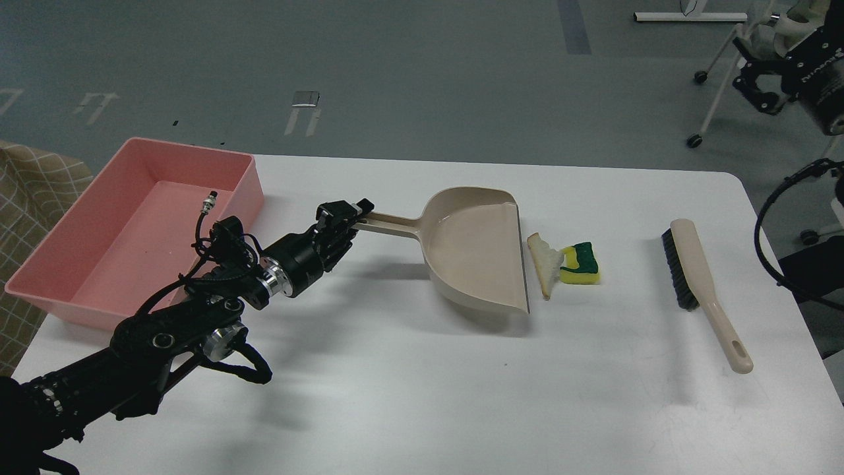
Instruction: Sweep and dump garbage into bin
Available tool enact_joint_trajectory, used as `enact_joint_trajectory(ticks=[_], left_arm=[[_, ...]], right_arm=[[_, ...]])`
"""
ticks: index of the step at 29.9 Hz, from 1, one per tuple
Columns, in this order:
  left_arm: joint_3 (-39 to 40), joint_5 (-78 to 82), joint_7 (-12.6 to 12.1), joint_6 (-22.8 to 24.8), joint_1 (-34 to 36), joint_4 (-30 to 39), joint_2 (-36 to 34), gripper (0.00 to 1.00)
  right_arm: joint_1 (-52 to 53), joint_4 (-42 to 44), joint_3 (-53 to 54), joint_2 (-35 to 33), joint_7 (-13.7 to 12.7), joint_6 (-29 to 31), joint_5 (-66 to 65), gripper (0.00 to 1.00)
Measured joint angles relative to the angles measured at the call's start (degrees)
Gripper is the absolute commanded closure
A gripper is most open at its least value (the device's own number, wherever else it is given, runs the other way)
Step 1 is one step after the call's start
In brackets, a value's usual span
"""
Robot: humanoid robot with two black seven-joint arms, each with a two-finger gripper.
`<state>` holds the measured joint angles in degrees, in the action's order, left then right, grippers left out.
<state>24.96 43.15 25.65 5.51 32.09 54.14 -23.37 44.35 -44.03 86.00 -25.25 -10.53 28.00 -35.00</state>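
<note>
My left gripper [347,218] is shut on the handle of the beige dustpan [476,247], which stands mid-table with its open lip facing right. Just right of the lip lies the garbage: a thin white bread slice [544,262] with tan crust, leaning against a yellow sponge chunk [581,265] with a green top. A small gap separates the lip from the bread. The pink bin [99,290] stands at the table's left edge, behind my left arm. My right gripper [758,86] hangs off the table at the upper right, seen small and dark.
A beige brush [699,284] with black bristles lies on the right side of the white table [422,396]. A checked cloth [33,191] lies left of the bin. Wheeled stand legs [719,79] stand on the floor beyond the table's far right corner.
</note>
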Motion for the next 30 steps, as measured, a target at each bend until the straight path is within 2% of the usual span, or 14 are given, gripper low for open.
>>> enact_joint_trajectory(ticks=[2,5,10,14,18,21,24,30], left_arm=[[0.00,0.48,0.07,0.03,0.06,0.01,-0.26,0.96],[0.00,0.67,0.07,-0.01,0.08,0.01,-0.41,0.96],[-0.08,0.96,0.06,-0.07,-0.13,0.00,-0.34,0.96],[-0.08,1.05,0.07,-0.07,-0.33,0.02,-0.21,0.98],[-0.04,1.06,0.69,-0.01,-0.51,0.06,-0.39,0.98],[0.00,1.01,0.79,0.03,-0.58,0.09,-0.56,0.98],[0.00,0.98,0.81,0.03,-0.70,0.13,-0.70,0.98],[0.00,0.97,0.78,-0.04,-0.72,0.11,-0.62,0.98]], right_arm=[[0.23,-0.68,-2.62,-2.40,0.31,0.00,-5.47,0.00],[-0.64,-4.89,-5.30,-5.68,2.51,0.01,-13.74,0.00],[-6.55,-17.13,-9.72,-16.26,4.13,0.02,-24.70,0.00],[-9.96,-24.26,-15.51,-25.05,5.25,0.02,-27.34,0.00],[-10.62,-25.62,-21.42,-27.38,7.93,0.02,-28.01,0.00],[-11.84,-27.68,-24.72,-28.04,7.89,0.02,-30.04,0.00],[-15.05,-33.13,-27.11,-30.71,7.51,0.02,-37.50,0.00],[-23.25,-41.90,-27.77,-33.22,6.80,-0.02,-47.09,0.00]])
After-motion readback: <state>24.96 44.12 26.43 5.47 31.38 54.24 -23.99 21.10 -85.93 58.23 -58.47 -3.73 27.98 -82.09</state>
